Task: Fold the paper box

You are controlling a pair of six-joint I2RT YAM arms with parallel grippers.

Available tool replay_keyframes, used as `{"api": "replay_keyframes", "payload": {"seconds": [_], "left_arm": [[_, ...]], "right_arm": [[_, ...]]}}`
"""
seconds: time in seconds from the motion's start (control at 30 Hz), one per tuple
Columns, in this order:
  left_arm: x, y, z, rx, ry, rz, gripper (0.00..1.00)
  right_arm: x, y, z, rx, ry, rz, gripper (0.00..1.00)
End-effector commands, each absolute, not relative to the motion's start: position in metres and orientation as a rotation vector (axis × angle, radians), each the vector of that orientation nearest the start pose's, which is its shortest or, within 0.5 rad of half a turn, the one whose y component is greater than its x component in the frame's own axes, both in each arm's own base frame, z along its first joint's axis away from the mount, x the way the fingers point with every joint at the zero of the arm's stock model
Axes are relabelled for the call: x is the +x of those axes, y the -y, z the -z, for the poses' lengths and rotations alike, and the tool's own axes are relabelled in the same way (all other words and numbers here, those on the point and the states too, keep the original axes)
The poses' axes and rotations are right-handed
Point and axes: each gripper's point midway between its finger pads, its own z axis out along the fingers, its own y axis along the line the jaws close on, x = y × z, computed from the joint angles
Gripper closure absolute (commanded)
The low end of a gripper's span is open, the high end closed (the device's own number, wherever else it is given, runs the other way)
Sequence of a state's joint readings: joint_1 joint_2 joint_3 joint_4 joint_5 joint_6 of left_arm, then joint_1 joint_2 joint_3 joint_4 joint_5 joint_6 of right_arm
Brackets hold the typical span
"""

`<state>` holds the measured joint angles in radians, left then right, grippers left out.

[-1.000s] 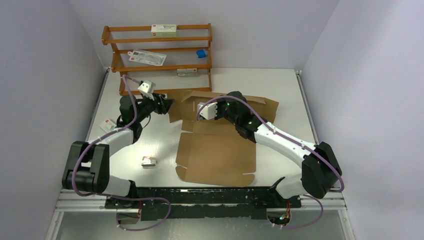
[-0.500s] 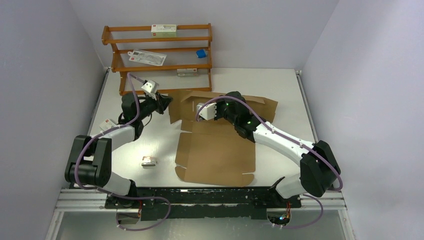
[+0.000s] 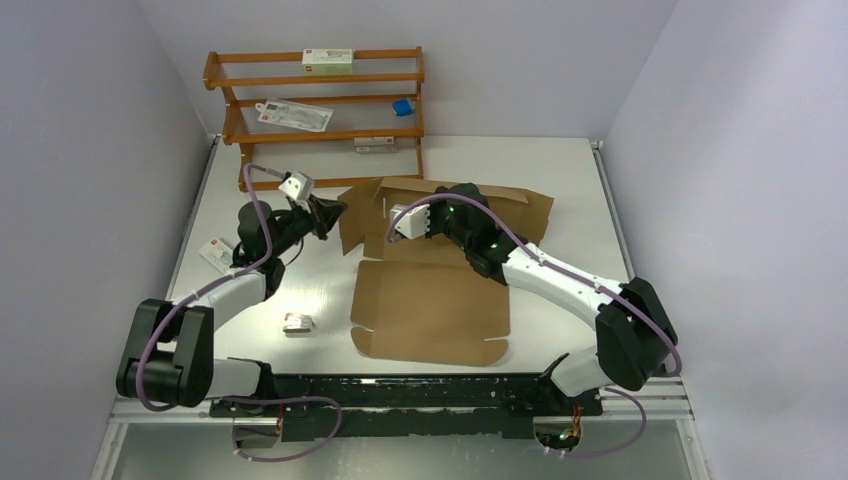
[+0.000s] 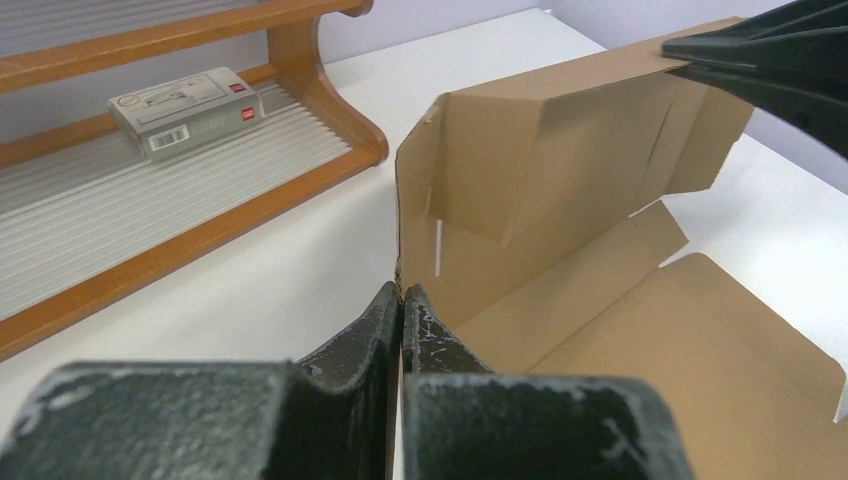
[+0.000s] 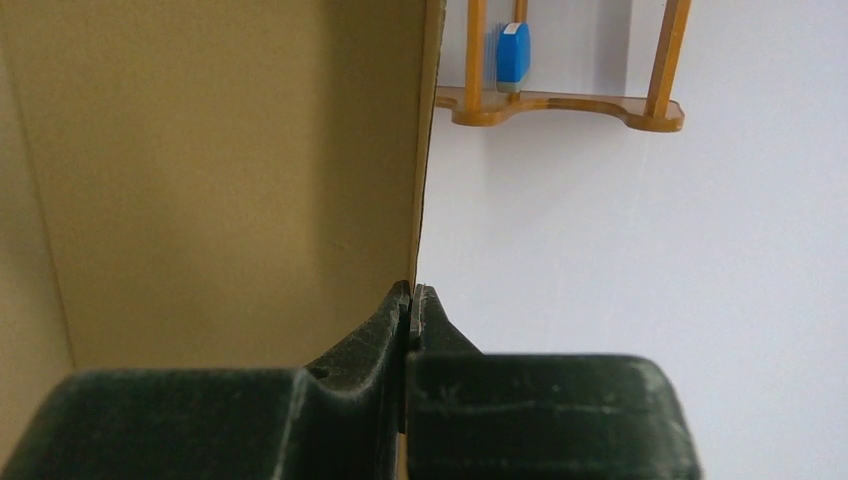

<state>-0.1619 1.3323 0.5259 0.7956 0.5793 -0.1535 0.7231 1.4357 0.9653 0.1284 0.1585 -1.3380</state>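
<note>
At wrist, left gripper (image 4: 401, 293) nipping paper box (image 4: 560, 150)

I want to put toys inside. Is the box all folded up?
No, the box has its near half lying flat, and only its far part stands up.

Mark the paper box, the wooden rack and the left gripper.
paper box (image 3: 430, 305): top view, on its flat near panel.
wooden rack (image 3: 340, 134): top view, on a shelf's front rail.
left gripper (image 4: 401, 292): left wrist view, between the fingertips pinching the cardboard edge.
</note>
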Motion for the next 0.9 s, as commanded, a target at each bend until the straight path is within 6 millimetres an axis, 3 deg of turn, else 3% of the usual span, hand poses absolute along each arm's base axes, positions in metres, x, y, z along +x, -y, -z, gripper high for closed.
{"api": "replay_keyframes", "payload": {"seconds": [0.0, 0.5, 0.87], "left_arm": [[0.355, 0.18, -0.21, 0.503, -1.495, 0.719, 0.95], [0.347, 0.204, -0.212, 0.402, -1.562, 0.721, 0.92], [0.332, 0.208, -0.191, 0.332, -1.611, 0.726, 0.91]], "right_arm": [[0.389, -0.257, -0.233, -1.609, -1.058, 0.612, 1.0], [0.37, -0.262, -0.233, -1.59, -1.034, 0.604, 1.0], [0.353, -0.266, -0.216, -1.603, -1.05, 0.571, 1.0]]}}
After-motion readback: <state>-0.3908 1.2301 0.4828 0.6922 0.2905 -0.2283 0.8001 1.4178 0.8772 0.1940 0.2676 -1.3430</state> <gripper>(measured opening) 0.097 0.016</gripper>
